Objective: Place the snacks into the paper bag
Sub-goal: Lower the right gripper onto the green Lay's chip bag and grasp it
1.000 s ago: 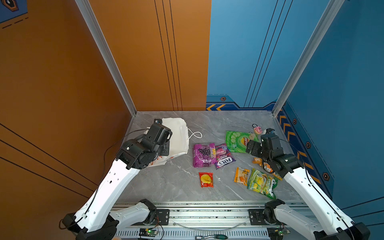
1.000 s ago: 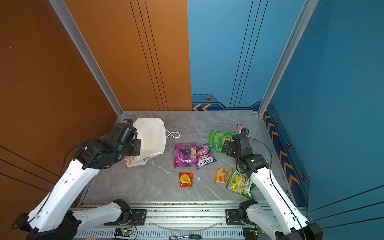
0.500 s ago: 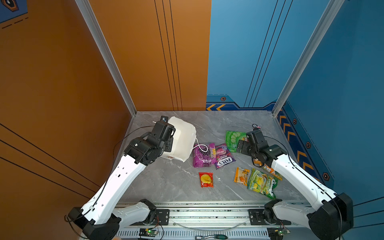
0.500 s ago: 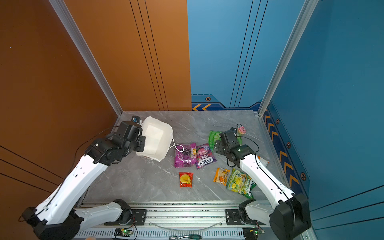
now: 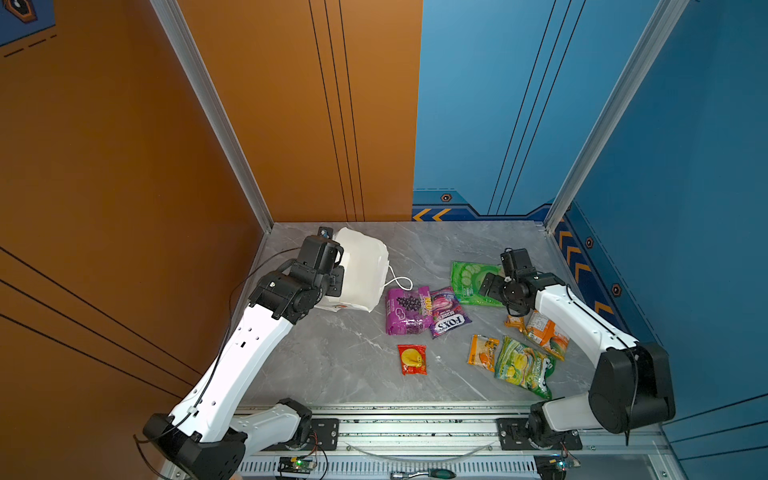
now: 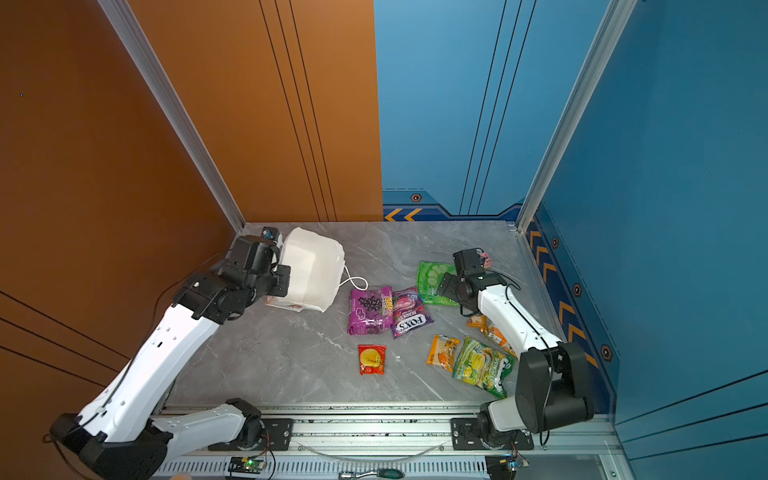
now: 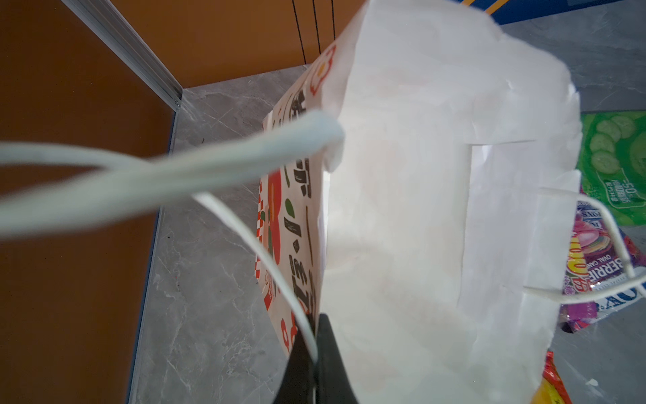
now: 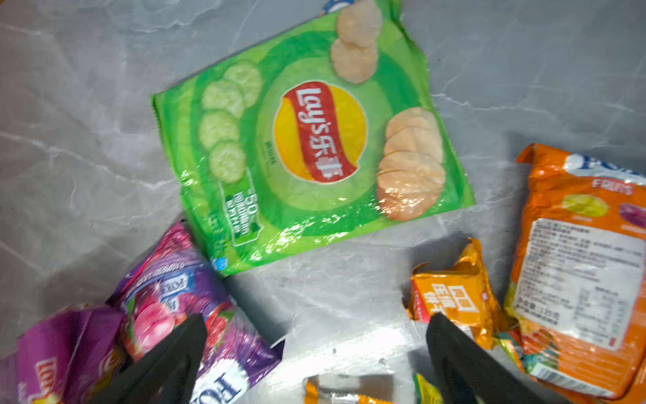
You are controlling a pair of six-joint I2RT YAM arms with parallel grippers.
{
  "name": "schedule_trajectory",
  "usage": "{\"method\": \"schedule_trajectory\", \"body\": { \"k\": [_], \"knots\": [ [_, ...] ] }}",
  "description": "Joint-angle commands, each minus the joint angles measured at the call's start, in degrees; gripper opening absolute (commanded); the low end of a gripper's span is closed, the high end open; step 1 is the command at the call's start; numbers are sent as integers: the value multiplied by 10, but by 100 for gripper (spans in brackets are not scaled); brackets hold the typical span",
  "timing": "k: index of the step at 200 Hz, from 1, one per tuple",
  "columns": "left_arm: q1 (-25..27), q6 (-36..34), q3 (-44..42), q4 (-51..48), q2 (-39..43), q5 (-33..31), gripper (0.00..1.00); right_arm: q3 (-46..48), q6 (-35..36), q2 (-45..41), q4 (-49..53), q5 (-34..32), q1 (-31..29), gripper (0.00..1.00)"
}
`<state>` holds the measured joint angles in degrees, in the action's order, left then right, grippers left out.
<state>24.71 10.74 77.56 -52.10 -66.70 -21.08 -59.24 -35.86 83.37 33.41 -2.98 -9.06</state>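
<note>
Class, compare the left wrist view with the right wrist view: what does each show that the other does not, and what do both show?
Only the left wrist view: the paper bag with its mouth open, its cord handle, and the left hand shut on the bag's rim.
Only the right wrist view: the orange packets and the right hand, open.
Both: the green Lay's packet, the purple Fox's packet and the grey table.
</note>
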Motion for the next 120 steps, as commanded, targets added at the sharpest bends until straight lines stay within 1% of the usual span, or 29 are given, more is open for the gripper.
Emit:
{"method": "schedule_trajectory", "body": {
  "k": [1, 28, 57, 81, 120],
  "knots": [
    [-19, -7, -26, 32, 30, 28, 0, -15, 16, 15, 3, 13, 32, 99],
    [-37, -8, -51, 58, 53, 49, 0, -17, 34, 39, -4, 3, 55, 99],
    [-45, -8, -63, 63, 63, 41, 0, -46, 46, 97, 4, 2, 58, 97],
    [-45, -11, -71, 67, 68, 36, 0, -70, 44, 144, 1, 5, 47, 96],
    [-46, -12, -75, 71, 74, 32, 0, -102, 41, 202, 3, -5, 6, 95]
  ]
}}
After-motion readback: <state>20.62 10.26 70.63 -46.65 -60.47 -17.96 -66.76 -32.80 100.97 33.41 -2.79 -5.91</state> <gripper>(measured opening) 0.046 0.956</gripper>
